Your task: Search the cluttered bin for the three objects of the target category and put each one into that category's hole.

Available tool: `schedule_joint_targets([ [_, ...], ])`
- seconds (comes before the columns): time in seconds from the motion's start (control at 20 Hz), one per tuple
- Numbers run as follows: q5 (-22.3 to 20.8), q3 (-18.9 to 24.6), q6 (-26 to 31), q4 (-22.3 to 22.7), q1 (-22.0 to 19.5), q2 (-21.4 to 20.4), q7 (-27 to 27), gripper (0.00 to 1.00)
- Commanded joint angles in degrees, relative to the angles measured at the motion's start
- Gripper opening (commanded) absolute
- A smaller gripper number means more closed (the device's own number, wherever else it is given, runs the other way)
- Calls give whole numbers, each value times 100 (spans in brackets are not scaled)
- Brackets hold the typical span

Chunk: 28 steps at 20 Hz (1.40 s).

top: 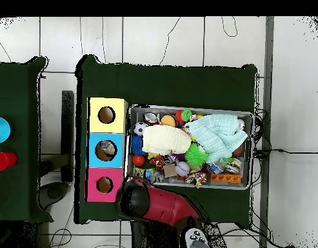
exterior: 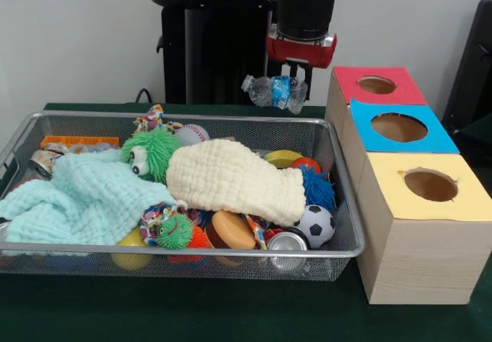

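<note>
gripper (exterior: 290,81) clamped on crushed plastic bottle (exterior: 274,91), held high at bin's (exterior: 338,250) 1 o'clock, likely headed for a box hole (exterior: 377,84).

My gripper (exterior: 290,77) hangs above the far right corner of the wire bin (exterior: 338,251) and is closed on a crushed plastic bottle (exterior: 274,91), which lies sideways in the air. To the right of the bin stand three wooden boxes with round holes: the red one (exterior: 377,85), the blue one (exterior: 399,127) and the yellow one (exterior: 430,185). Inside the bin I see a cream cloth (exterior: 231,180) over the toys, a mint cloth (exterior: 77,200), a green fuzzy toy (exterior: 150,154) and a small soccer ball (exterior: 315,224).
</note>
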Motion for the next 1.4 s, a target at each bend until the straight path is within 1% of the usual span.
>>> schedule_joint_targets([
  [0.05,365,-91,844,-497,135,-264,1177,0],
  [0.35,431,-230,1083,-562,318,-383,1264,0],
  [0.85,528,-439,1495,-838,656,-483,1364,0],
  [1.15,655,-429,1396,-947,809,-443,1410,0],
  [1.4,749,-530,1446,-1017,957,-403,1483,0],
])
